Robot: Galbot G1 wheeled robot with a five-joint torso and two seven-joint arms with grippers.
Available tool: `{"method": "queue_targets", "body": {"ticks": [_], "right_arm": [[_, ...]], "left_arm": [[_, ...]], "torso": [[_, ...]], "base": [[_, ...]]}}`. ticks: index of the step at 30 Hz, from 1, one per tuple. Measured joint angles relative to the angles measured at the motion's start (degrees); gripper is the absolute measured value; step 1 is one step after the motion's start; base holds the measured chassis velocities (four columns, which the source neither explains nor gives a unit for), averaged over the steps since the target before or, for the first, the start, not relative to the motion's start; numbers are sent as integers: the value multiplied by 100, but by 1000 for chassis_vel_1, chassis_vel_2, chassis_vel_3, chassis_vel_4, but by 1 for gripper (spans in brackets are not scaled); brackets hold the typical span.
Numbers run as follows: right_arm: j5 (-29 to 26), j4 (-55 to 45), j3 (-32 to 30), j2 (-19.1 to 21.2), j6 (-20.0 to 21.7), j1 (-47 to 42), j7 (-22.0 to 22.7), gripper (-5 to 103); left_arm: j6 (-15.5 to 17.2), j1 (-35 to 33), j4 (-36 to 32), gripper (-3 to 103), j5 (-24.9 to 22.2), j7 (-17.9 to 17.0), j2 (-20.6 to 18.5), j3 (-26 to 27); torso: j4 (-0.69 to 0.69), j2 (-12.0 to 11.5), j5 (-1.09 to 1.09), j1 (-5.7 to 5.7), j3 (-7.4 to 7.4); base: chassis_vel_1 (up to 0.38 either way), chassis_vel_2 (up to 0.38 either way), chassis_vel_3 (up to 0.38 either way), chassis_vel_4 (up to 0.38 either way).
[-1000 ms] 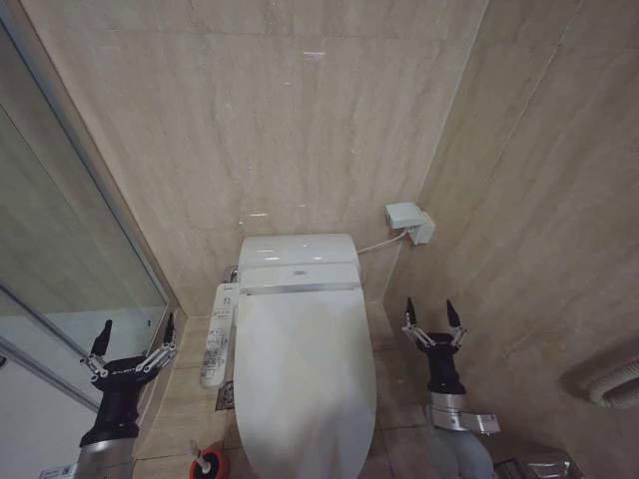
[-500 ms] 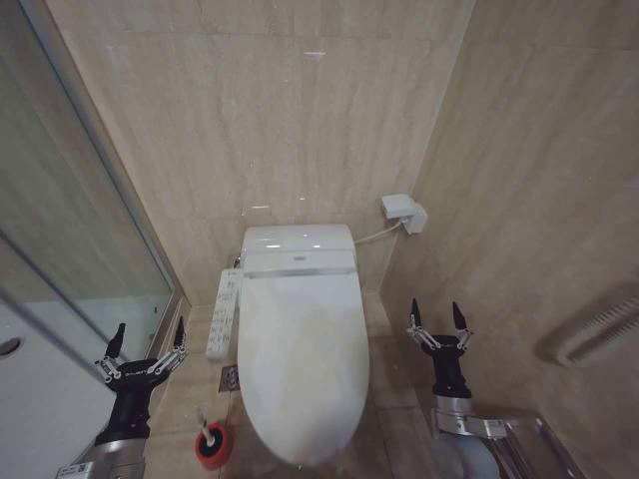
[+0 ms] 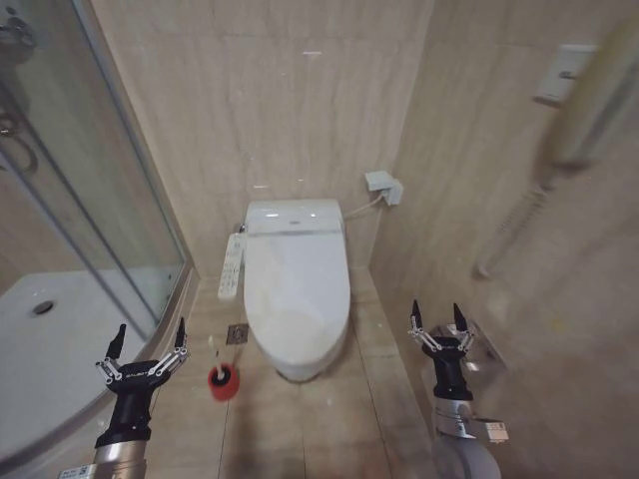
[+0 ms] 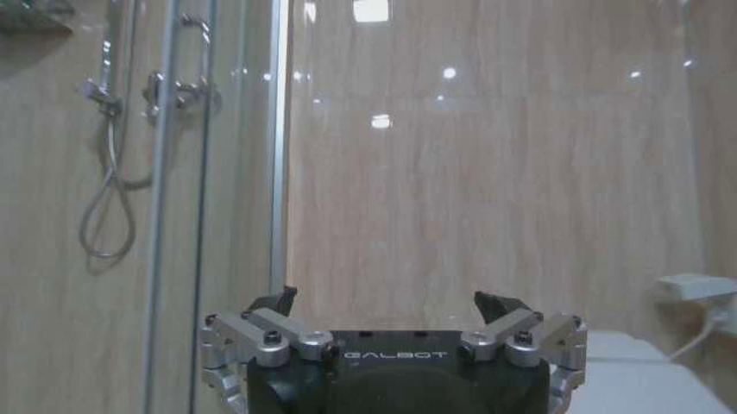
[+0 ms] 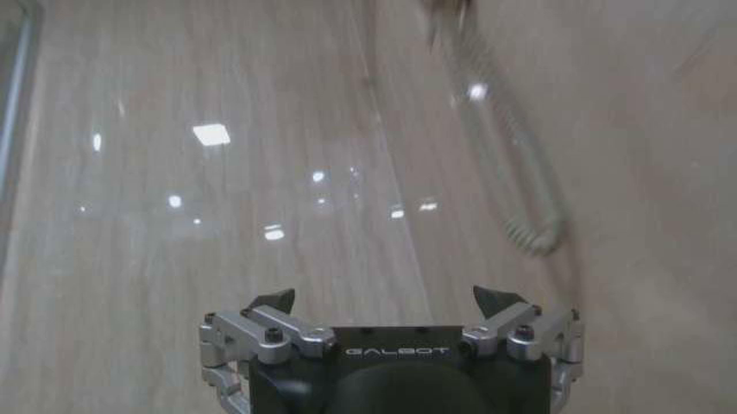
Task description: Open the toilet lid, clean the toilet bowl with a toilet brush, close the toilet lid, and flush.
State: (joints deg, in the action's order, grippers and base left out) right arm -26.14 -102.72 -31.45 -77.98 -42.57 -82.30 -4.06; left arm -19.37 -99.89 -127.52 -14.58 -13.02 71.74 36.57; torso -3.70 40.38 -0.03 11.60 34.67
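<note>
The toilet lid (image 3: 297, 284) is glossy white and lies shut over the toilet bowl, hiding the inside. The bowl's white button-panel arm (image 3: 233, 265) runs along its left side. The toilet brush (image 3: 216, 360) stands with its pale handle up in a round red holder cup (image 3: 223, 383) on the floor at the toilet's front left. My left gripper (image 3: 146, 335) is open, raised at the lower left, short of the brush. My right gripper (image 3: 437, 315) is open at the lower right beside the wall. Both are empty; the left gripper (image 4: 392, 302) and the right gripper (image 5: 389, 300) face tiled walls.
A glass shower enclosure (image 3: 100, 190) with a white tray (image 3: 50, 349) fills the left. A wall phone with coiled cord (image 3: 544, 130) hangs on the right wall. A white outlet box (image 3: 383, 187) sits behind the toilet. Beige floor tiles (image 3: 319, 419) lie before the toilet.
The whole head view has pulled back and tilted: the toilet looks smaller and farther, with the shower tray and wall phone now in sight. Both grippers stay open in the same pose.
</note>
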Motion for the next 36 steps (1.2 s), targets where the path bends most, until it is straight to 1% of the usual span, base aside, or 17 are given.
{"method": "queue_targets", "body": {"ticks": [1, 2, 3, 4, 5, 6, 8, 10, 11, 12, 14, 21, 29, 31, 32, 34, 36], "right_arm": [[-45, 5, 1, 10, -27, -3, 2, 100], [-76, 9, 3, 17, -35, -12, 3, 100], [-76, 9, 3, 17, -35, -12, 3, 100], [-110, 13, 0, 30, -41, -20, 5, 100], [-132, 16, -9, 49, -47, -26, 8, 100], [-132, 16, -9, 49, -47, -26, 8, 100], [-166, 20, -22, 75, -52, -26, 8, 100], [-194, 23, -32, 88, -53, -23, 9, 100], [-194, 23, -32, 88, -53, -23, 9, 100], [-199, 29, -37, 90, -54, -15, 9, 100], [-200, 52, -37, 83, -54, -1, 9, 100], [-197, 97, -8, 56, -54, 32, 4, 100], [-145, -27, 28, 30, -30, -1, 47, 100], [2, -247, 22, 19, 99, -89, 238, 100], [2, -247, 22, 19, 99, -89, 238, 100], [111, -716, 45, 65, 407, -289, 484, 100], [99, -1127, 153, 191, 617, -541, 533, 100]], "left_arm": [[-1, -4, 1, 100, 22, 4, 16, -18], [-4, -5, 1, 100, 41, 7, 28, -31], [-4, -5, 1, 100, 41, 7, 28, -31], [-9, -8, 0, 100, 62, 12, 45, -49], [-11, -7, 1, 100, 76, 15, 60, -66], [-11, -7, 1, 100, 76, 15, 60, -66], [-11, -7, 3, 100, 91, 23, 79, -81], [-12, -4, 6, 100, 101, 28, 89, -86], [-12, -4, 6, 100, 101, 28, 89, -86], [-12, 3, 16, 100, 105, 31, 94, -91], [-13, 11, 24, 100, 107, 32, 99, -97], [-20, 64, 62, 100, 102, 24, 117, -111], [-24, 36, 13, 100, 31, -157, 210, -136], [-26, -42, -123, 100, -53, -200, 250, -138], [-26, -42, -123, 100, -53, -200, 250, -138], [-66, -165, -302, 100, -73, -163, 269, -90], [-117, -275, -469, 100, -73, -125, 274, -56]], "torso": [[4, -1, -4, 1, 1], [4, -1, 4, 0, 1], [4, -1, 4, 0, 1], [2, 1, 10, -3, -1], [0, 2, 3, -4, -2], [0, 2, 3, -4, -2], [4, 2, 0, -3, -1], [4, 2, 7, -4, -1], [4, 2, 7, -4, -1], [3, 0, 0, 1, 1], [4, -3, 4, 7, 4], [4, -4, 2, 8, 4], [3, -2, 3, 1, 1], [3, -2, 3, 2, 1], [3, -2, 3, 2, 1], [3, -2, 3, 2, 1], [2, -2, 2, 2, 1]], "base": [[378, -367, -327, 356], [344, -340, -327, 356], [344, -340, -327, 356], [344, -340, -273, 274], [177, -268, -273, 205], [177, -268, -273, 205], [170, -142, -150, 178], [11, -13, -51, 75], [0, 0, 0, 0], [0, 0, 0, 0], [-97, 71, 90, -54], [-69, 53, 70, -46], [0, 0, 0, 0], [0, 0, 0, 0], [0, 0, 0, 0], [0, 0, 0, 0], [0, 0, 0, 0]]}}
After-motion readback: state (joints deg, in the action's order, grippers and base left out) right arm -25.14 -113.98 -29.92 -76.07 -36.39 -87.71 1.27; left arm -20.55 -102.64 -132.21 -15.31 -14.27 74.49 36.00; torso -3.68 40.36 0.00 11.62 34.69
